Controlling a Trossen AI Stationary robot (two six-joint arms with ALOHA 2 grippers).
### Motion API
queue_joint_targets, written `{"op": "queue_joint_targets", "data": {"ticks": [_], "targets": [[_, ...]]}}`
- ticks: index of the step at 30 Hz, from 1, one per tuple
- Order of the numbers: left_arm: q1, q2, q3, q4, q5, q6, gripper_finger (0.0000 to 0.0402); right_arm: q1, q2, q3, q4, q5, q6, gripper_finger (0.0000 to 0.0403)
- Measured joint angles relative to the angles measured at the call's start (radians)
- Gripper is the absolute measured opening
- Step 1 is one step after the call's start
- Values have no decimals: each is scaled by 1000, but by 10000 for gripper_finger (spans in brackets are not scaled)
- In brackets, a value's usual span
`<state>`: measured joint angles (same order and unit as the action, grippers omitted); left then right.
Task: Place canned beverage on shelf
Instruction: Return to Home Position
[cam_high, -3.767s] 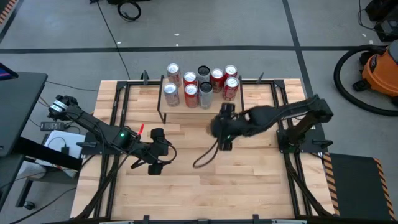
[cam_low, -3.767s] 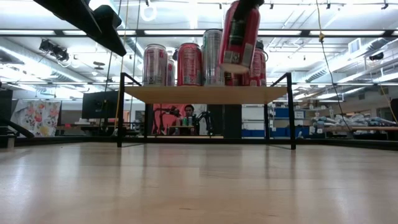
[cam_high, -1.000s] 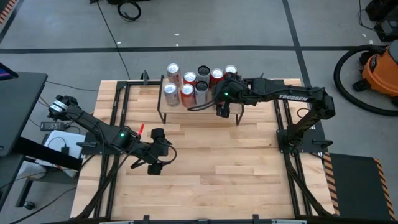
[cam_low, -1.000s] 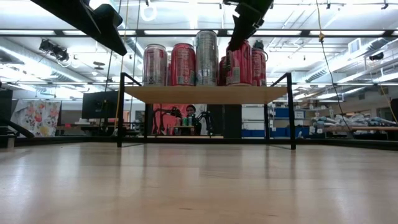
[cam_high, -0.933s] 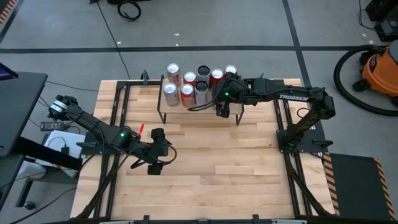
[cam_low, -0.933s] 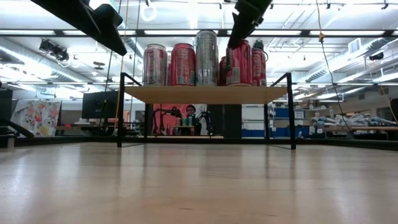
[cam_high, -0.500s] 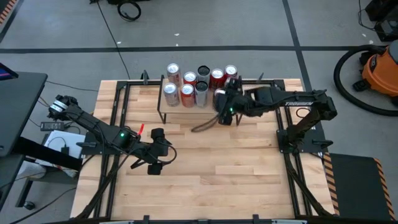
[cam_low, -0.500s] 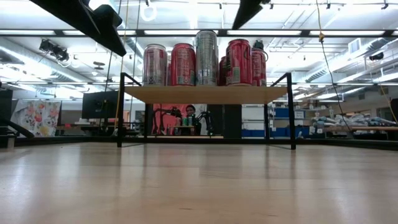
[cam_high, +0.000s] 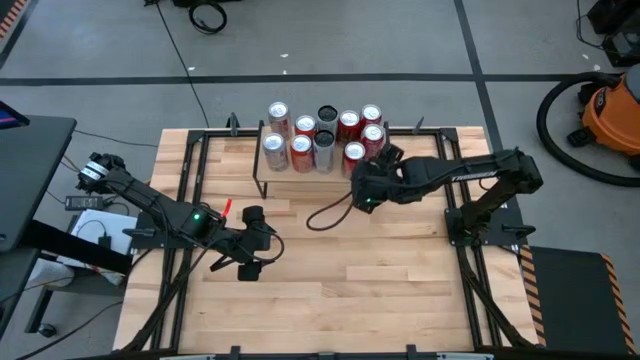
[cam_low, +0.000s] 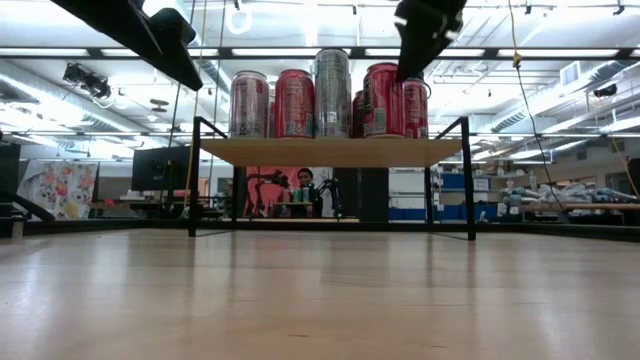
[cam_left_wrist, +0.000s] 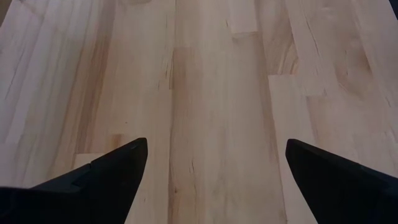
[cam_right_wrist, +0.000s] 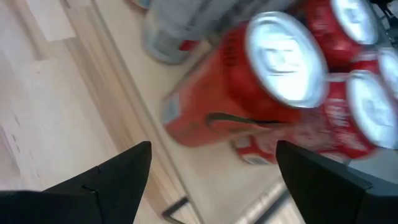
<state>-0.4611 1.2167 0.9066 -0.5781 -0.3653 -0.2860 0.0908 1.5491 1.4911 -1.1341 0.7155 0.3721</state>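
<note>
The shelf (cam_high: 300, 168) stands at the table's far middle and carries several red and silver cans; it also shows in the low view (cam_low: 330, 152). A red can (cam_high: 352, 152) stands upright on the shelf's near right part, seen too in the low view (cam_low: 383, 100) and the right wrist view (cam_right_wrist: 249, 93). My right gripper (cam_high: 360, 185) is open and empty, above and just near of that can; it shows in the right wrist view (cam_right_wrist: 211, 180). My left gripper (cam_high: 250, 255) is open and empty high over the table's left middle, as its wrist view (cam_left_wrist: 214, 168) shows.
A dark cable (cam_high: 325, 212) loops from the right arm onto the table, near of the shelf. Black frame rails (cam_high: 190, 170) run along the table's sides. Bare wood (cam_high: 380, 280) lies between the shelf and the near edge.
My right gripper has moved in toward the shelf, set the red can on it, and let go. The red can stays upright on the shelf's near right part.
</note>
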Motion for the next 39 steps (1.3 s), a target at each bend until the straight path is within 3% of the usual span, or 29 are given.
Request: {"op": "queue_joint_targets", "data": {"ticks": [12, 23, 39], "targets": [[0, 0, 0, -1, 0, 0, 393, -66, -71, -230, 317, -24, -103, 345], [0, 0, 0, -1, 0, 0, 393, -119, -113, -300, 450, -19, -265, 342], [0, 0, 0, -4, 11, -6, 393, -153, -113, -300, 461, 3, -415, 227]]}}
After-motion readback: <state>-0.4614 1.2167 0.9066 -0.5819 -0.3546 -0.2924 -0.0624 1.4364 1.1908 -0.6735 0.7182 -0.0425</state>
